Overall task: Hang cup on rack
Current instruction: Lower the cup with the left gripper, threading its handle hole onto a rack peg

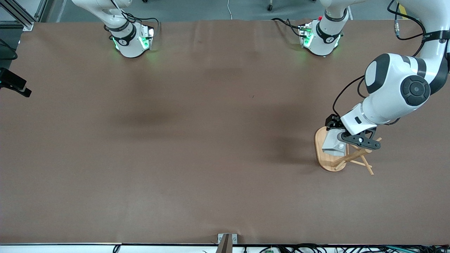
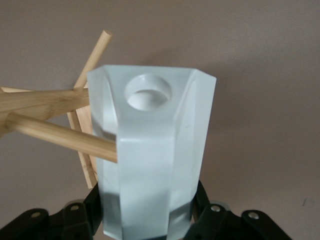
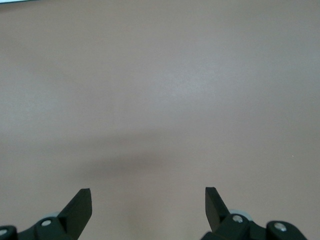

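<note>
Rack [image 1: 325, 160]: nearest my camera, at the left arm's end.
Cup [image 2: 150, 160]: clamped in left gripper [image 1: 339, 140], over the rack; round dimple at 12 o'clock, one peg [image 2: 60, 135] running in behind the handle from 9.
Right gripper [image 3: 148, 205]: waiting, fingers apart, empty.

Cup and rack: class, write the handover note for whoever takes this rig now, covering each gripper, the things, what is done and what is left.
Left gripper: shut on the cup, over the rack at the left arm's end of the table.
Right gripper: open, empty, waiting over bare table.
Done: cup carried up to the pegs; one peg is in the handle hole.
Left: settle the handle on its peg, then release.
</note>
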Action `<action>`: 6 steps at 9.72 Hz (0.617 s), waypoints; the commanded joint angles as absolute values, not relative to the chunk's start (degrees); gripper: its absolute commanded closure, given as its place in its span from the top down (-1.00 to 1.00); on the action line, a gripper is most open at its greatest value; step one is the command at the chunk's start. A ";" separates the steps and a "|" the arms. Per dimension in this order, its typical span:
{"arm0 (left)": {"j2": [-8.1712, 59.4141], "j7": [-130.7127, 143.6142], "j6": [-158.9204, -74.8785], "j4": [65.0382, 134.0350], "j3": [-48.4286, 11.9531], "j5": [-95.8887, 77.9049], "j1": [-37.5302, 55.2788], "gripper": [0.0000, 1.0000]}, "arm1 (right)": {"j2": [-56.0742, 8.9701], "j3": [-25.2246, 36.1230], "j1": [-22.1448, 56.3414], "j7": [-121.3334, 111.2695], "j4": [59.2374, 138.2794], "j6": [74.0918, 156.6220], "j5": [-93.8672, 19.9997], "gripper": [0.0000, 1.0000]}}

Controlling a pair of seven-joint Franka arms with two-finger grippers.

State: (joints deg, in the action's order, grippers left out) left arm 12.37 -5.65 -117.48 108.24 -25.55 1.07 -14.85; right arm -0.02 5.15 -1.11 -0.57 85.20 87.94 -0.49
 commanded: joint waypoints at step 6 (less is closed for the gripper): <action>12.66 -9.58 -118.04 109.95 -26.10 1.67 -16.52 -0.50 | 0.53 5.19 -0.88 0.18 86.13 88.68 0.53 1.00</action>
State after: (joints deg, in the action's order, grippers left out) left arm 12.37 -8.33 -117.48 108.45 -25.57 1.07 -15.60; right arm -0.12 5.15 -1.11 -0.57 85.20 88.01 -0.49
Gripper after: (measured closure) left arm 0.295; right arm 0.000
